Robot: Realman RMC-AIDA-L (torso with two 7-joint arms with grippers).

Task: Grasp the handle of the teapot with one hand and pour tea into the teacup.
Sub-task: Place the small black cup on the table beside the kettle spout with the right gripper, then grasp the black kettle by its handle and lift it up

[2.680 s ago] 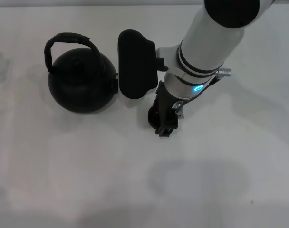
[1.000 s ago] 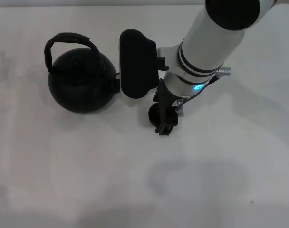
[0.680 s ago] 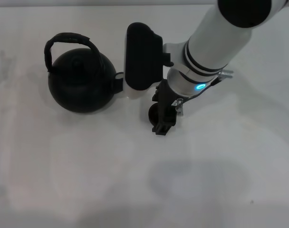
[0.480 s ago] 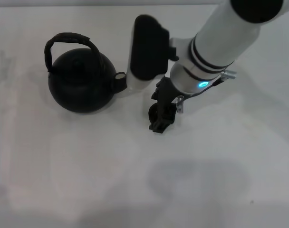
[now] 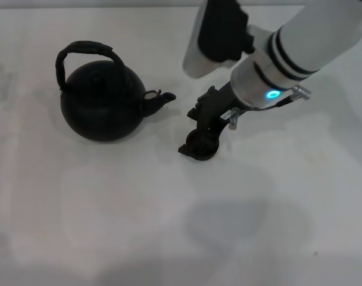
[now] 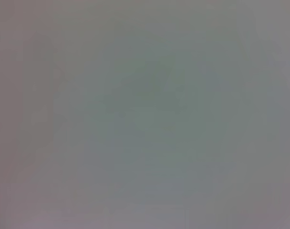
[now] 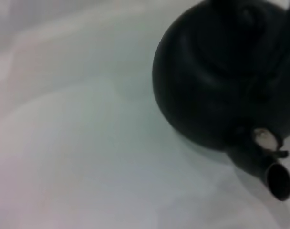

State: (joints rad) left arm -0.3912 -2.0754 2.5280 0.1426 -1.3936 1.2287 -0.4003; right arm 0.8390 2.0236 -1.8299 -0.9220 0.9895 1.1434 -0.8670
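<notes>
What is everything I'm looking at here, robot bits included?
teapot: one, matte black, round, standing on the table's left part, its spout pointing toward the cup
handle: one, black, wrapped, arching over the teapot's top, nothing gripping it
teacup: one, small, dark, on the table right of the spout, partly hidden under the gripper
table: one, white, under everything
right gripper: one, black, at the end of the white right arm, down at the teacup; it is open
left gripper: not in view; the left wrist view shows only a blank grey field
</notes>
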